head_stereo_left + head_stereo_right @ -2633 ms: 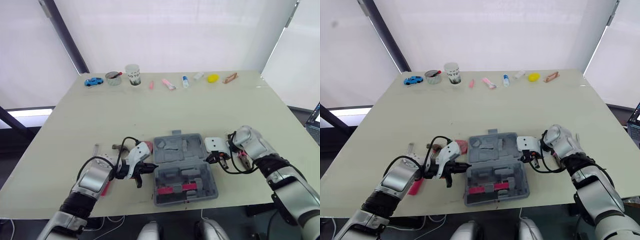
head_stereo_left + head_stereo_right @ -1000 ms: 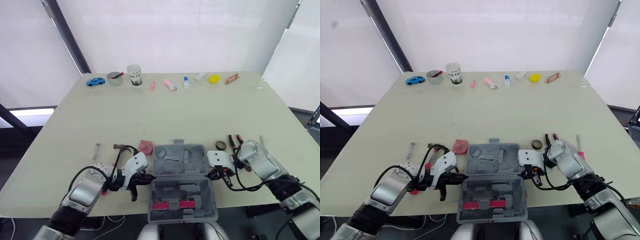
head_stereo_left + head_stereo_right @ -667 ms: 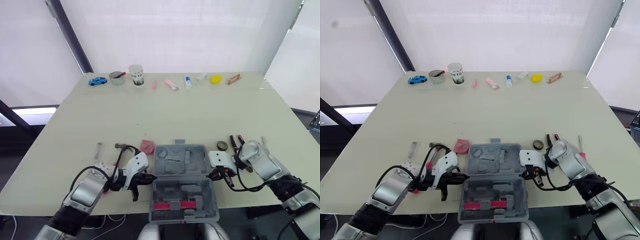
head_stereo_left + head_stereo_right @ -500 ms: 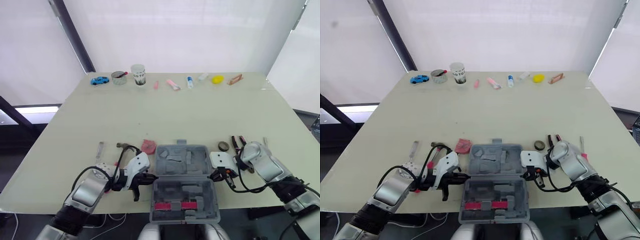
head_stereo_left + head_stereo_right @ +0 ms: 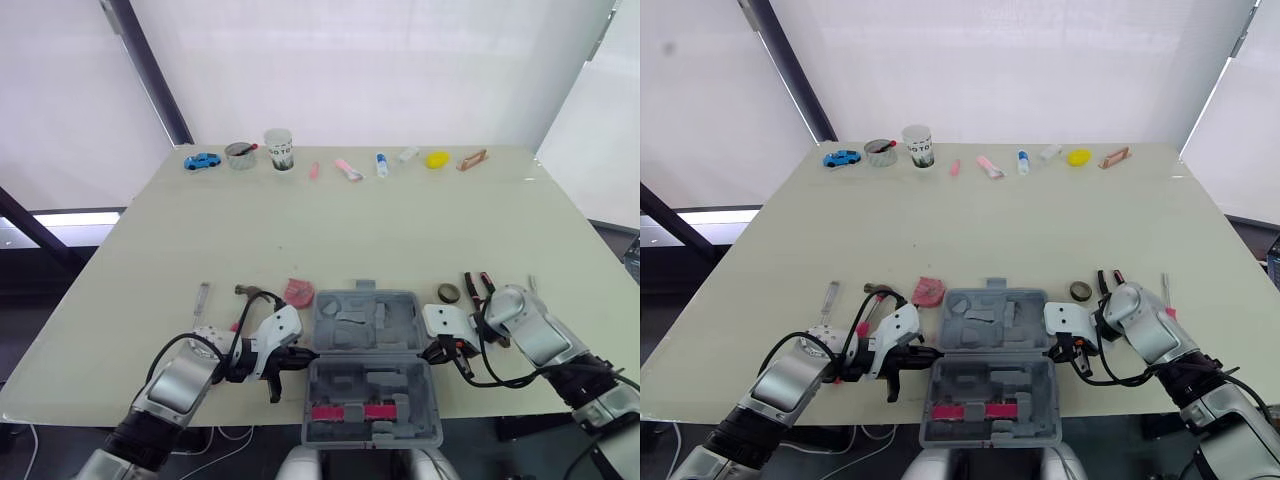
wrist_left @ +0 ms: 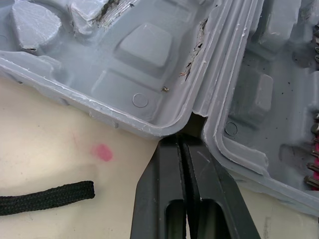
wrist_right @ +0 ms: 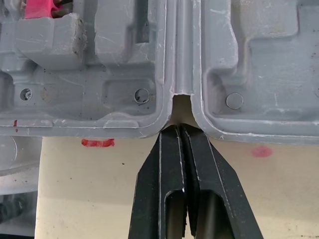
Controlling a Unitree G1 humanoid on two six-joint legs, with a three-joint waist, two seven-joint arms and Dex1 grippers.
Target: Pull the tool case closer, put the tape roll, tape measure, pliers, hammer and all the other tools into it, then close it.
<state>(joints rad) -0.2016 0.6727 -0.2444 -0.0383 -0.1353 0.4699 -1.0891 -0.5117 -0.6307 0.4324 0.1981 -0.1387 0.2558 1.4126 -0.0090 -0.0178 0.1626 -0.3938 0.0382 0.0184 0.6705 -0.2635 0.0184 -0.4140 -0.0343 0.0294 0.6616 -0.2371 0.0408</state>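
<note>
The open tool case [image 5: 372,365] lies at the near edge of the table [image 5: 400,230], front half apparently overhanging; the left gripper [image 6: 182,142] and right gripper [image 7: 178,130] are each fully closed and grip nothing, tips lodged in the hinge notches at either side. Further pulling risks tipping the case off the edge, because the tips merely hook the notches and cannot restrain it. Lateral motion on the right may also sweep the adjacent pliers [image 5: 476,288] aside.
</note>
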